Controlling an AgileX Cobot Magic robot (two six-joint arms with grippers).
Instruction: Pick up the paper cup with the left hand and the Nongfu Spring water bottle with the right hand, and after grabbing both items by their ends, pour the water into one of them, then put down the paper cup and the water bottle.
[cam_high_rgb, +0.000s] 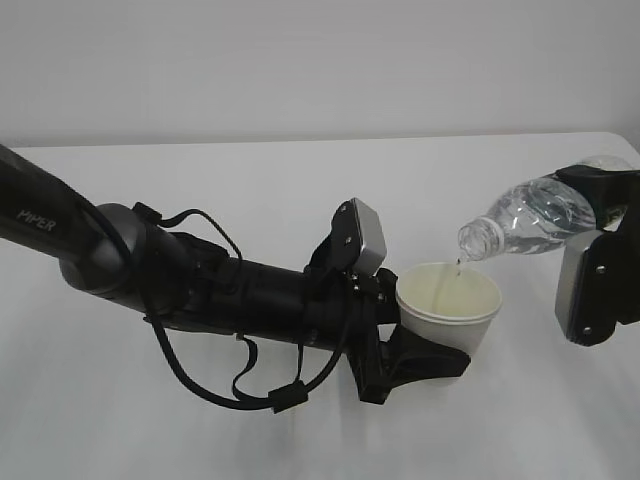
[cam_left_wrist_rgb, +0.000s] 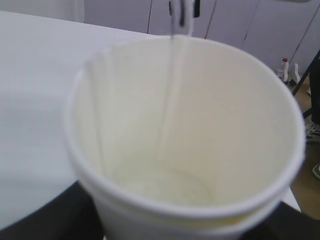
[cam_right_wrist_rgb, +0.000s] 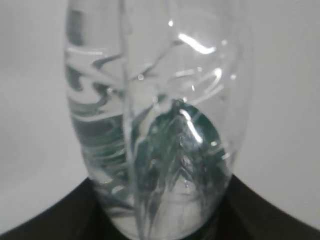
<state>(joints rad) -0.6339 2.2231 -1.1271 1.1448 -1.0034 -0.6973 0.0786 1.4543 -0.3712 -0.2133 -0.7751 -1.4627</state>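
**Q:** Jaws on each arm stood how?

**A:** Left hand (cam_high_rgb: 425, 345): jaws were closed around the lower part of the paper cup (cam_high_rgb: 448, 306), held upright above the white table (cam_high_rgb: 250, 180), right of its centre. Right hand (cam_high_rgb: 610, 215): jaws were clamped on the base end of the Nongfu Spring water bottle (cam_high_rgb: 530, 218), near the table's right edge.

**Q:** Position of the bottle relative to the cup?

**A:** Bottle was tilted, neck down and to the left, its mouth just above the cup's far rim, not touching. A thin stream of water (cam_high_rgb: 459, 266) ran from the mouth into the cup.

**Q:** Cup contents?

**A:** Left wrist view showed the stream (cam_left_wrist_rgb: 170, 95) reaching a shallow pool at the cup (cam_left_wrist_rgb: 185, 165) bottom. Right wrist view showed water inside the bottle (cam_right_wrist_rgb: 155, 130).
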